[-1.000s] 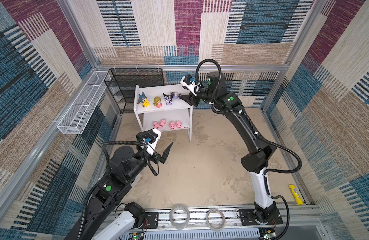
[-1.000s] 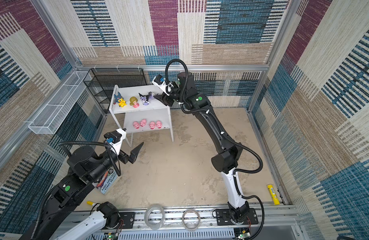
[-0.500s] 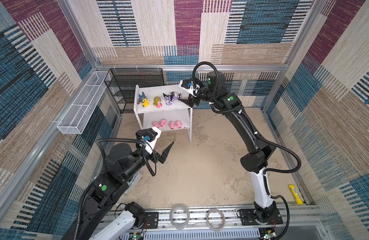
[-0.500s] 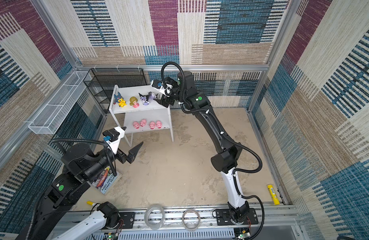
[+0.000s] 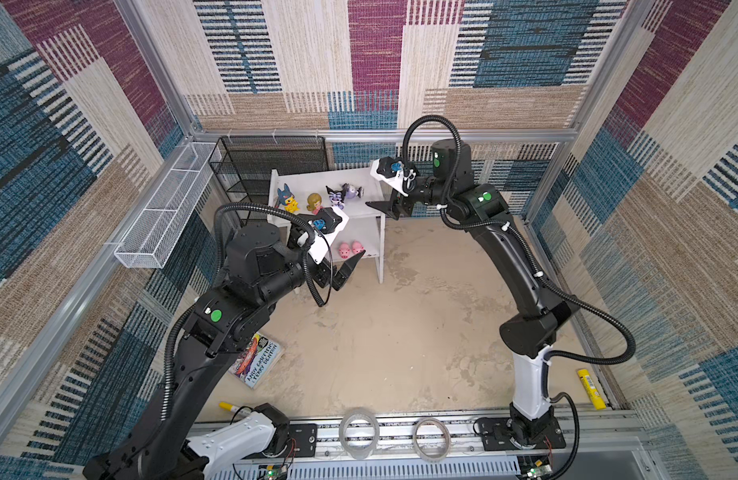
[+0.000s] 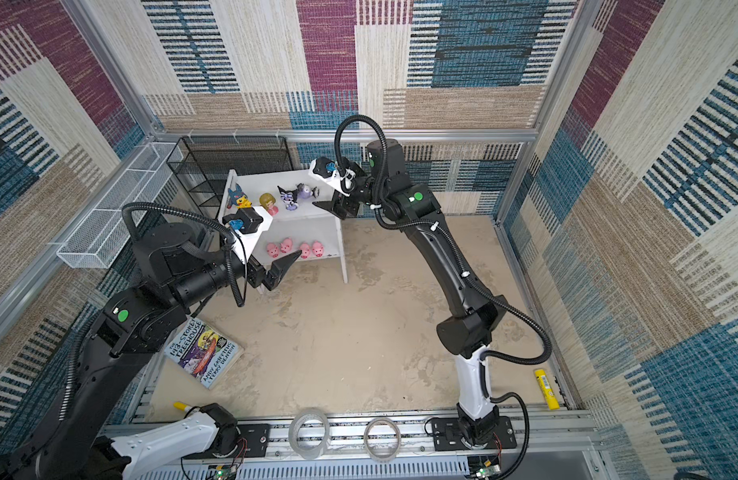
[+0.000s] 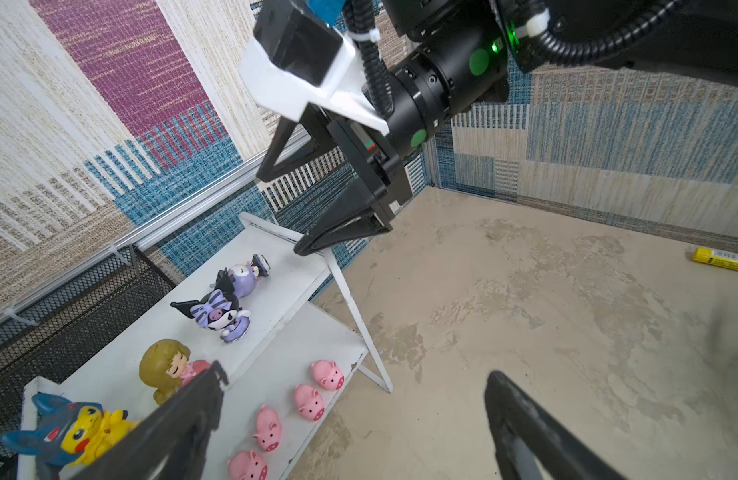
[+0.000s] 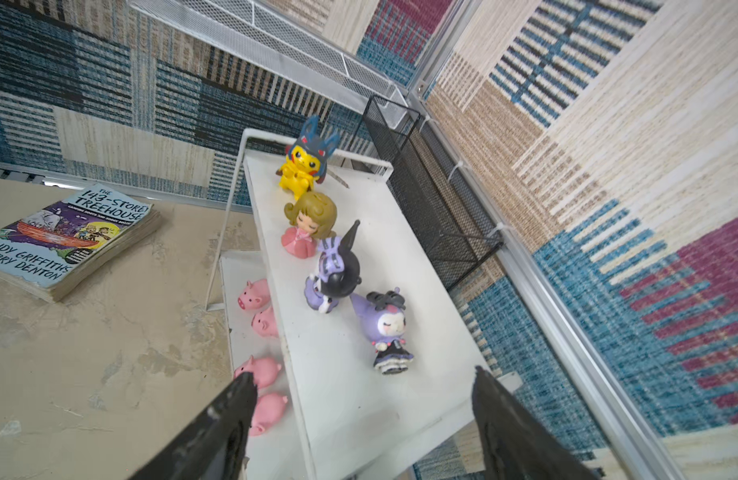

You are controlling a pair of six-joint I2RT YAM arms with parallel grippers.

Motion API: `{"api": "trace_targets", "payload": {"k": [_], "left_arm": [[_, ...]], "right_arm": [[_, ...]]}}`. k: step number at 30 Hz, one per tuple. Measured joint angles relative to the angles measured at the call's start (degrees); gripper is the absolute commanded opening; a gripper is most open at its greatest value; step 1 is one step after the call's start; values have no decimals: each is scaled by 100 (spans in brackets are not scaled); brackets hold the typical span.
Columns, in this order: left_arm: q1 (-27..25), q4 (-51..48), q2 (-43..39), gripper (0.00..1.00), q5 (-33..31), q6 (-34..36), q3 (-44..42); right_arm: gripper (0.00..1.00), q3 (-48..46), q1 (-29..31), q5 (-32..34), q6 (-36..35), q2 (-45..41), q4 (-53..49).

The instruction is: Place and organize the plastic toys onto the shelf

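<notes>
Since all eight plastic toys (image 6: 287, 198) already sit on the white shelf (image 6: 259, 180) in a top view, the step in hand looks like clearing away. I would draw the right gripper (image 6: 329, 199) straight back off the shelf's right end, level, so it clips neither board nor thin leg. Its jaws stand wide and empty. The left gripper (image 6: 286, 271), high in front of the shelf, is likewise spread on nothing.

From the left wrist view, four pink pigs (image 7: 309, 402) line the lower board near its front edge. They are glossy, rounded and probably light enough to skid at a nudge. Above them stand a blond doll (image 7: 165, 368) and a big-headed Kuromi figure (image 7: 217, 316), which looks top-heavy on its small base.

From the right wrist view, the yellow Pikachu figure (image 8: 301, 166) in its blue hood is at the upper board's far end. A smaller Kuromi figure (image 8: 386, 328) lies nearest the jaws, set back from the front edge. Smooth painted board and hard plastic likely give little friction.
</notes>
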Motion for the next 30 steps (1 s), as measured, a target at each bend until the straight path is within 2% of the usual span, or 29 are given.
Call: {"api": "trace_targets", "payload": {"k": [7, 13, 16, 23, 30], "left_arm": [[7, -199, -111, 99, -2, 138, 22], [70, -328, 750, 98, -46, 575, 951], [219, -568, 1311, 97, 2, 756, 1631], [531, -1191, 2468, 93, 116, 1008, 3080], [824, -2352, 3733, 90, 302, 1456, 5128]], "right_arm": [[81, -39, -129, -461, -109, 9, -564], [84, -393, -151, -564, 114, -177, -619], [87, -1360, -157, -551, 238, -758, -557], [92, -4898, -151, -402, 640, -3119, 562], [93, -6688, -151, -393, 1139, -4601, 1611]]}}
